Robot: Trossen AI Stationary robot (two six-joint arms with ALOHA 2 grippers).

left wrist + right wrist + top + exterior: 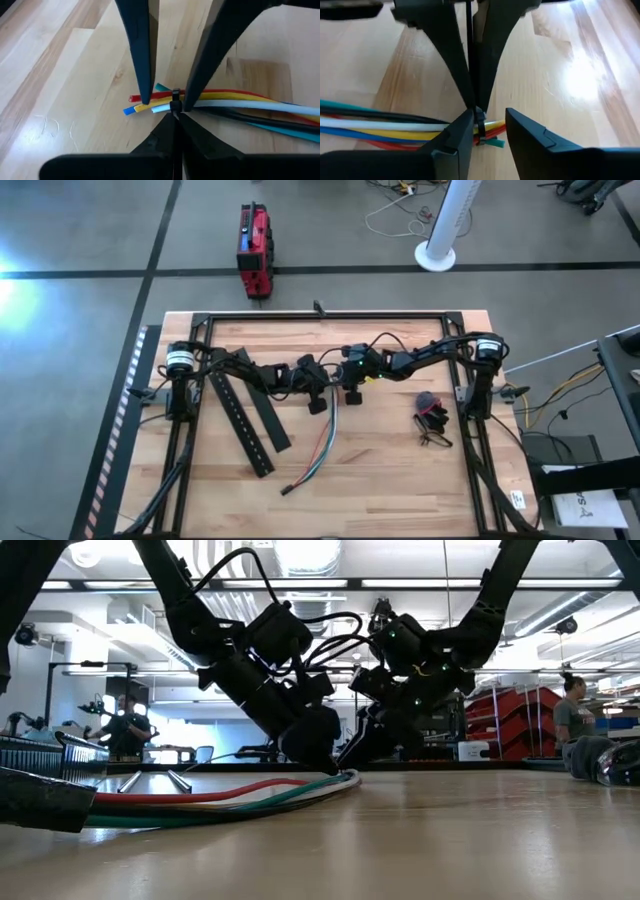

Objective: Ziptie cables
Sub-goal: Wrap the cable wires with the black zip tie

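Right at my left gripper (175,116), the jaws are pressed fully together, pinching the thin black ziptie (479,119) just above where it loops around the cables (240,105). The strap's tail runs up between those two closed fingers.

My right gripper (489,131) faces the left one from the opposite side, tips almost meeting it. Its jaws stand partly apart, one finger on each side of the ziptie, and they grip nothing; the cut ends of the cables poke out into the gap between them.

The cables lie flat on the desk (60,75) directly beneath both pairs of jaws. They are a bundle of red, yellow, white, blue, green and dark strands, cinched close to one end. From that tie they trail away from the jaws toward the desk's front edge, curving slightly.

Off to the left gripper's side, under that arm, two long black slotted bars (245,425) lie at an angle, apart from the cables. Off to the right gripper's side, well apart from it, sits a small grey-and-red knit item with dark glasses (432,420).

Beyond the desk's far edge a red case (254,250) lies on the floor. In the room behind, one person (125,730) is at a bench and another person (572,720) is near red bins.
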